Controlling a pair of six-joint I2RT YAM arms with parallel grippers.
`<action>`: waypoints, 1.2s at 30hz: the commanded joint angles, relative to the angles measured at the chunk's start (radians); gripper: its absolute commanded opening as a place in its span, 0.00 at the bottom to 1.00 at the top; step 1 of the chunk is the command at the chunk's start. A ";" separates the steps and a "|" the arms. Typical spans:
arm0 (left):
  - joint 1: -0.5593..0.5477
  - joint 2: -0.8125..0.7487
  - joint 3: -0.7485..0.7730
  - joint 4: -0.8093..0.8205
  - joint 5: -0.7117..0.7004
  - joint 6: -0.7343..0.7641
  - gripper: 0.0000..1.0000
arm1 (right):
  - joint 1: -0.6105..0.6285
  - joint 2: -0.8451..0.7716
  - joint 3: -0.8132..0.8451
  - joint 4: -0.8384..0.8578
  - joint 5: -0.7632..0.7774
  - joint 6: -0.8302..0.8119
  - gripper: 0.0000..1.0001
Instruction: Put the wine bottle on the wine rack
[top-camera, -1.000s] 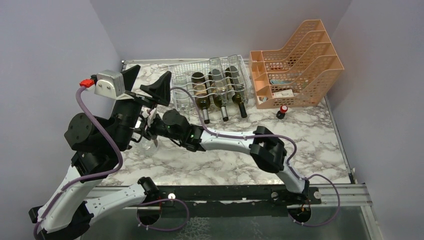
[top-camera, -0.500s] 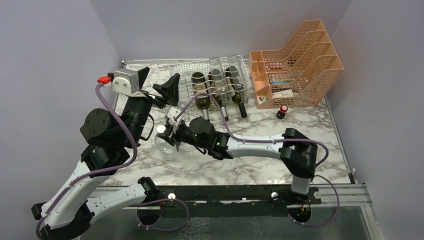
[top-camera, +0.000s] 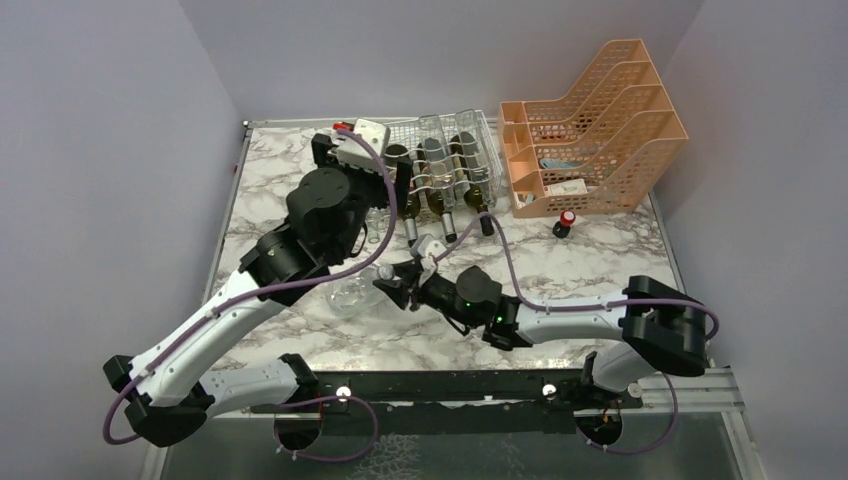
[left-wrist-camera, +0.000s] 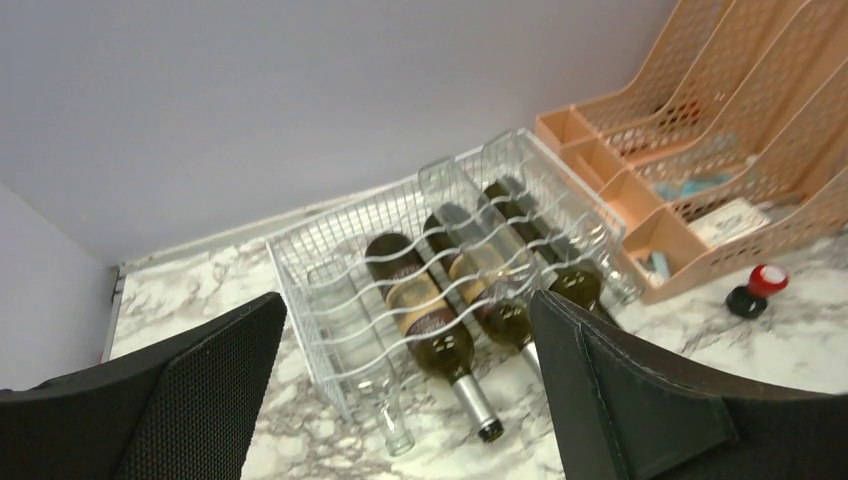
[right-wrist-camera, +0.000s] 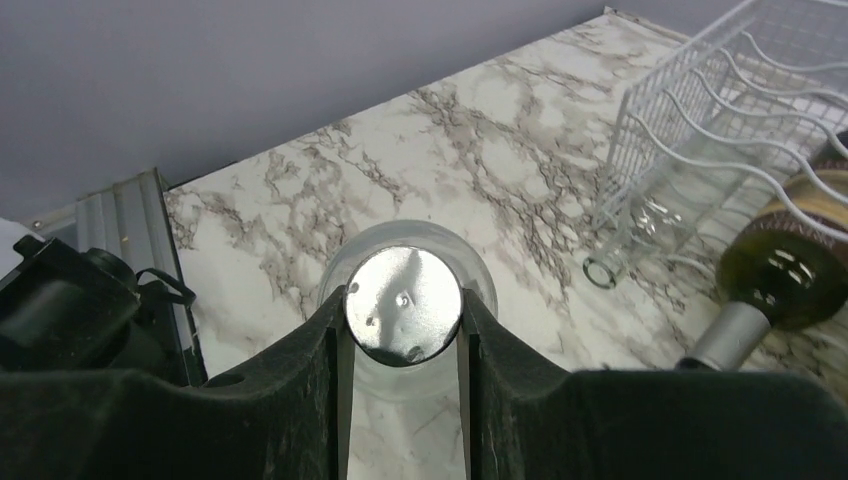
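Shifted clear wine bottle (top-camera: 345, 297) toward 4 o'clock since the earlier frame, at 7 o'clock of wine rack (top-camera: 405, 128). Pinched its silver cap (right-wrist-camera: 403, 295) between right gripper (right-wrist-camera: 403, 320) fingers. Swung left gripper (left-wrist-camera: 405, 300), spread wide and empty, over the rack. Risked slipping off smooth cap, or hitting left arm (top-camera: 320, 205).

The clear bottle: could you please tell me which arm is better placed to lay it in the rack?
Right: the right fingers clamp the bottle by its cap, while the left fingers hang open, empty, near the rack.
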 joint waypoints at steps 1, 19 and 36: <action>0.069 0.041 0.014 -0.140 0.008 -0.105 0.99 | 0.002 -0.097 -0.155 0.013 0.114 0.065 0.01; 0.439 0.046 -0.423 -0.295 0.521 -0.487 0.94 | -0.094 -0.236 -0.388 -0.015 -0.084 0.118 0.01; 0.475 0.060 -0.603 -0.289 0.517 -0.598 0.95 | -0.114 -0.137 -0.447 -0.001 -0.118 0.096 0.01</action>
